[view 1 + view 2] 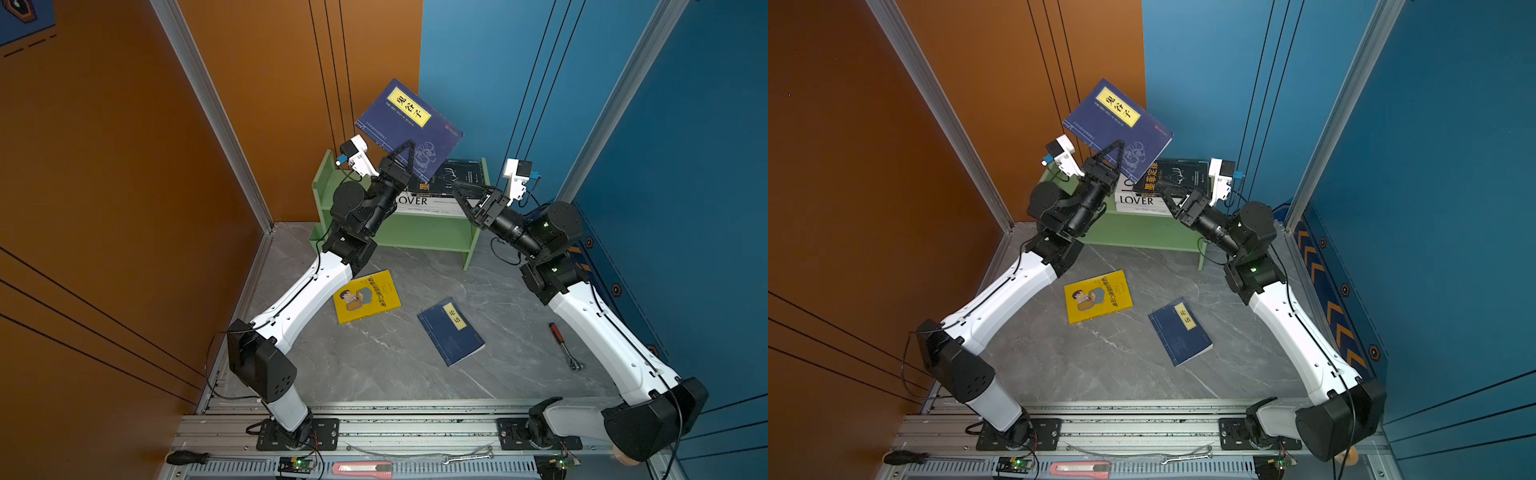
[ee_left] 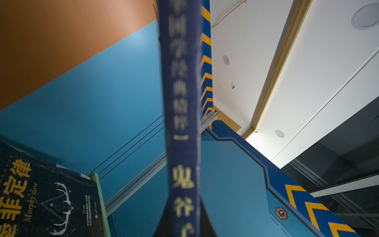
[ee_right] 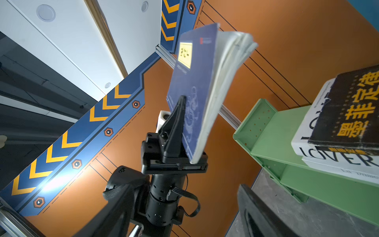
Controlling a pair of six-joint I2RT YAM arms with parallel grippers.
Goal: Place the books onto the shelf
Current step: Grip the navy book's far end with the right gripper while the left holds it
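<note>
Left gripper (image 1: 410,145) clamps yellow-labelled navy paperback (image 1: 409,112) by its spine edge, long axis aslant, beside pale green plastic shelf (image 1: 424,232) bearing stacked books (image 1: 1177,176); right gripper (image 1: 457,193) agape.

The raised navy book (image 1: 409,120) bears a yellow label reading "鬼谷子", and its spine repeats the title in the left wrist view. The near navy book (image 1: 451,330) on the floor is labelled "论语". On the shelf (image 1: 428,232), the black book (image 1: 1183,172) reads "墨菲定律" and "Murphy's law". The white book (image 1: 1136,200) beneath it reads "LOVER". The yellow book (image 1: 365,296) carries a title too small to read.
</note>
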